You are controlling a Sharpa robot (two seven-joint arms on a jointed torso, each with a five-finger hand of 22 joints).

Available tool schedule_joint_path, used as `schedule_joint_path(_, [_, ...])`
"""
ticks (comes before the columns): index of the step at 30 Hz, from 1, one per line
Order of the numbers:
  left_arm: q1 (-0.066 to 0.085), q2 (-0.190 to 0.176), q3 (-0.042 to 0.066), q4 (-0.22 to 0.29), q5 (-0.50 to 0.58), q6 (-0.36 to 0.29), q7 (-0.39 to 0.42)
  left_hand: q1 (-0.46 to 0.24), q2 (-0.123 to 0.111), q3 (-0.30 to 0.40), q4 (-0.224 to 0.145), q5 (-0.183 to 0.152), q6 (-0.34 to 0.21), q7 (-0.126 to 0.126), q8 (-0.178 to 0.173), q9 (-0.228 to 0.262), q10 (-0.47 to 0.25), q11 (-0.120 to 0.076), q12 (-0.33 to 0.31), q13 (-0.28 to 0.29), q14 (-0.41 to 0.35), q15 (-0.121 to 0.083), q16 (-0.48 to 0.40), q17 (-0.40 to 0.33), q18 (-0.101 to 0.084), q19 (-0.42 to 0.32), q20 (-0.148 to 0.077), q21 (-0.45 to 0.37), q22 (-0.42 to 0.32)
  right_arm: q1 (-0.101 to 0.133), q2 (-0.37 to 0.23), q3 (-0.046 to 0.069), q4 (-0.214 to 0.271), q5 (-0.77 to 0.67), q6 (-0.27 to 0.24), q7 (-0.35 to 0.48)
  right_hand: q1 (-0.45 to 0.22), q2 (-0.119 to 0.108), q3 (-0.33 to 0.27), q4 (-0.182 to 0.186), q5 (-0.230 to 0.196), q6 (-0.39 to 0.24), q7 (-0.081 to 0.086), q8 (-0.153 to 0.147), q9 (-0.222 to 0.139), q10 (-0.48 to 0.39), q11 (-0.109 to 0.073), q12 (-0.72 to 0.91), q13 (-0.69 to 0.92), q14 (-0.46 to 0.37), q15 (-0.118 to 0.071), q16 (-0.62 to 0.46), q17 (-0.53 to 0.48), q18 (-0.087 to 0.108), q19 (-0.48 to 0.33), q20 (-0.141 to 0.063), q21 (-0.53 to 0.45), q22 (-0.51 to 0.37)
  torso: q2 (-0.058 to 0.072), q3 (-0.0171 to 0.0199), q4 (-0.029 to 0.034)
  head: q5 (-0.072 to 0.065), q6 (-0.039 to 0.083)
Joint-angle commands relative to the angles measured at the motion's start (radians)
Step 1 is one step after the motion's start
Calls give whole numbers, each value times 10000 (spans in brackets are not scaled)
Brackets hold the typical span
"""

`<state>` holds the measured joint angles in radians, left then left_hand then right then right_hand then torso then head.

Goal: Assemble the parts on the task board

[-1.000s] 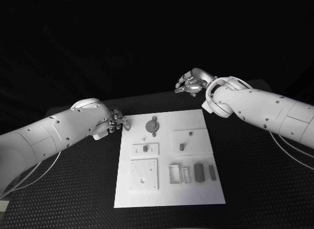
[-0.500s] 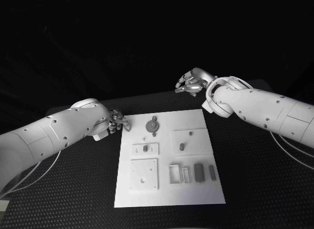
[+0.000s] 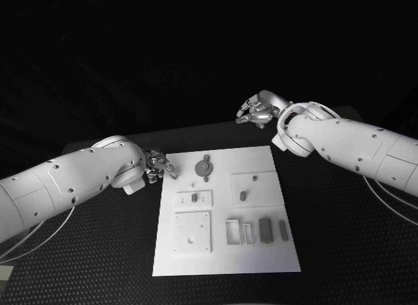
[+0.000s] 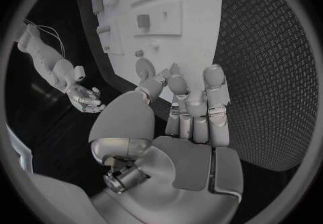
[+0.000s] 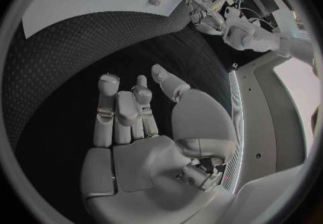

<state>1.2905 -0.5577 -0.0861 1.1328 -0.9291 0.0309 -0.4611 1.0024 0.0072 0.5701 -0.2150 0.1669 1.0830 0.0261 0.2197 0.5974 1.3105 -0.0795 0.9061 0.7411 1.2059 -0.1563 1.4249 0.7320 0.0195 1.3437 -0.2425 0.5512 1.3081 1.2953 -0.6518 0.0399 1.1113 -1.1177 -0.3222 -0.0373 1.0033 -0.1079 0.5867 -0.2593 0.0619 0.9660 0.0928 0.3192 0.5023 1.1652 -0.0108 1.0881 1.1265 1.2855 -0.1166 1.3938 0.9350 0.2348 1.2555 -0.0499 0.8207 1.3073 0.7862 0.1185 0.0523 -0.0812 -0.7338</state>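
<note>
The task board (image 3: 225, 210) lies flat in the middle of the black worktop (image 3: 346, 235), its grey parts (image 3: 263, 230) resting on it, probably for easy reach. The left hand (image 3: 157, 165) waits just beside its far corner, fingers (image 4: 214, 95) nearly closed, probably holding a small part. The right hand (image 3: 260, 109) hangs beyond it, empty. No writing is readable.

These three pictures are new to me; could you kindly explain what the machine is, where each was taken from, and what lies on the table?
It is a robot with two white arms ending in silver hands. One picture looks down from its head; the round ones come from cameras at each wrist. On the black table lies the white task board, carrying small grey parts such as a round disc. The left hand hovers by the board's far left corner; the right hand is raised beyond the board. The left probably holds a small part, fingers nearly closed; the right holds nothing.
</note>
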Motion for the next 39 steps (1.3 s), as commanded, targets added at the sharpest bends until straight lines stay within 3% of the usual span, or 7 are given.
schedule_joint_path(1, [1, -182, -18, 446, 207, -761, -126, -187, -15, -105, -32, 267, 656, -48, 1053, 1893, 6, -104, 47, -15, 176, -373, 50, -14, 266, 76, -51, 67, 198, -3, -14, 3, 20, 29, 67, 84, -116, -18, -16, 52, -32, 39, 89, -21, 10, -20, -8, -4, -9, -19, -34, -67, 10, 270, -1, -54, -55, 182, -4, 1, 238, 10, 3])
schedule_joint_path(4, [0, -461, -228, 956, 283, -1153, -181, -256, 6, -146, -74, 547, 732, -92, 1121, 2048, 42, -141, 48, -22, 207, -410, 57, -14, 245, 102, -53, 90, 194, -2, -34, 3, 23, 37, 64, 84, -116, -19, -16, 52, -32, 39, 89, -22, 10, -20, -8, -4, -9, -19, -34, -67, 11, 269, 0, -54, -55, 182, -3, 2, 238, 18, -2])
schedule_joint_path(15, [-200, -1112, -485, 2304, 366, -2120, -312, -529, 18, -188, -180, 1179, 1012, -209, 1319, 2577, 216, -243, 43, -47, 331, -499, 81, 1, 207, 210, -73, 152, 181, -2, -110, 2, 49, 51, 79, 97, -114, -25, -15, 49, -32, 39, 88, -23, 12, -20, -9, -4, -10, -19, -34, -68, 11, 270, -1, -55, -56, 182, 14, 8, 235, 24, -45])
schedule_joint_path(24, [-259, -1419, -742, 2809, 625, -2692, -416, -604, 4, -154, -191, 1363, 1089, -246, 1354, 2771, 277, -275, 27, -63, 371, -527, 86, 11, 179, 249, -58, 171, 177, -2, -149, 2, 68, 53, 85, 101, -110, -27, -12, 45, -32, 38, 88, -24, 15, -21, -9, -5, -10, -20, -35, -70, 11, 269, -2, -56, -59, 182, 14, 13, 225, 56, -114])
schedule_joint_path(27, [-262, -1491, -880, 2964, 619, -2740, -425, -608, 7, -152, -193, 1373, 1091, -247, 1353, 2782, 281, -276, 27, -64, 374, -528, 86, 12, 177, 251, -56, 173, 176, -2, -151, 2, 61, 57, 92, 100, -109, -28, -11, 45, -32, 39, 88, -24, 15, -21, -9, -5, -10, -20, -35, -70, 11, 270, -2, -57, -59, 182, 12, 14, 217, 60, -129])
schedule_joint_path(35, [-292, -1495, -948, 3136, 287, -2745, -437, -614, -2, -148, -199, 1379, 1085, -246, 1345, 2799, 286, -276, 23, -66, 377, -529, 86, 13, 174, 254, -54, 174, 176, -2, -165, 2, 84, 75, 91, 106, -111, -29, -11, 46, -32, 39, 88, -25, 17, -21, -9, -5, -11, -20, -35, -72, 12, 270, -2, -57, -60, 182, 26, 18, 218, 59, -128])
schedule_joint_path(39, [-295, -1462, -1041, 3182, 144, -2746, -444, -625, -18, -148, -201, 1371, 1076, -244, 1336, 2813, 287, -274, 18, -69, 377, -529, 83, 14, 171, 253, -52, 173, 175, -2, -165, 2, 88, 75, 93, 105, -112, -30, -10, 46, -32, 39, 88, -25, 19, -21, -9, -5, -11, -20, -35, -73, 12, 269, -2, -57, -62, 182, 27, 21, 214, 61, -130])
